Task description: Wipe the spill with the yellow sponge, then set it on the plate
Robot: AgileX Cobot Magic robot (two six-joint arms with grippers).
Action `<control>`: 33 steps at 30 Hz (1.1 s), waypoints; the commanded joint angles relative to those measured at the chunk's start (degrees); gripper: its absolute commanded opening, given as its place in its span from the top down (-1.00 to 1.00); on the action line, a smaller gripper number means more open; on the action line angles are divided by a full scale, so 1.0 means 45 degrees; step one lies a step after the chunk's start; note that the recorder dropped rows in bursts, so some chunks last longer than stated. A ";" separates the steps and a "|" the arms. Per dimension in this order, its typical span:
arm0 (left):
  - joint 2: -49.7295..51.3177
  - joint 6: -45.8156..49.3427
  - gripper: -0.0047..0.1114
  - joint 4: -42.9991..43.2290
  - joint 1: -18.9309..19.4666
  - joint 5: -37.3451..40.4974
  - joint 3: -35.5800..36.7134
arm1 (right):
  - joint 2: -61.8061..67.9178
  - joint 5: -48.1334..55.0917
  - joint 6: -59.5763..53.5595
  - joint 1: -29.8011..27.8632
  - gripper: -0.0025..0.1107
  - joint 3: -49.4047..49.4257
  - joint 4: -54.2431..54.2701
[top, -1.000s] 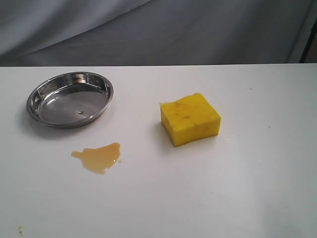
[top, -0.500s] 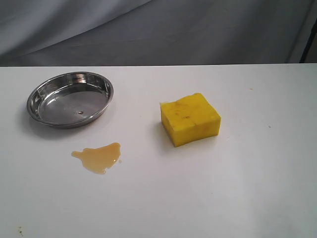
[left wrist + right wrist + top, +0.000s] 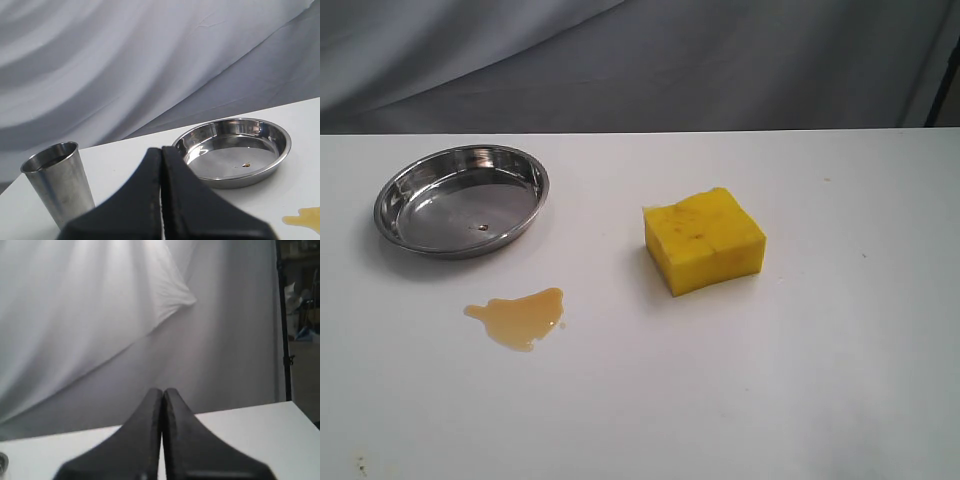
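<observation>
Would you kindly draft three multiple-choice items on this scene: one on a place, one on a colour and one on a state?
1. In the exterior view, where is the spill relative to the plate?
A. inside it
B. on the table beside it, nearer the camera
C. on its far side

2. What colour is the sponge?
A. yellow
B. green
C. blue

3. How does the left gripper stand?
A. wide open
B. shut on the sponge
C. shut, holding nothing

Answers:
1. B, since the puddle lies on the bare tabletop just in front of the dish.
2. A, since the foam block is bright yellow.
3. C, since its fingers meet with nothing between them.
</observation>
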 commanded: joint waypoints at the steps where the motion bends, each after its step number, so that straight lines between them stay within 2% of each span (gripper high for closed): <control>1: -0.0055 -0.0033 0.92 -0.0031 -0.0055 -0.0143 0.0049 | 0.2264 0.1237 -0.1833 0.1174 0.96 -0.1357 -0.0145; 6: -0.0055 -0.0033 0.92 -0.0031 -0.0055 -0.0143 0.0049 | 0.4575 0.3093 -0.3238 0.2725 0.96 -0.2572 -0.0145; 10: -0.0055 -0.0033 0.92 -0.0031 -0.0055 -0.0143 0.0049 | 0.6159 0.3344 -0.3281 0.3545 0.96 -0.2834 -0.0145; 16: -0.0055 -0.0033 0.92 -0.0031 -0.0055 -0.0143 0.0049 | 0.7507 0.3256 -0.3371 0.3638 0.96 -0.2834 -0.0145; 26: -0.0055 -0.0033 0.92 -0.0031 -0.0055 -0.0143 0.0049 | 0.7695 0.3246 -0.3371 0.3638 0.96 -0.2834 -0.0145; 33: -0.0055 -0.0033 0.92 -0.0031 -0.0055 -0.0143 0.0049 | 0.7695 0.0508 -0.3371 0.3638 0.96 -0.2834 0.0186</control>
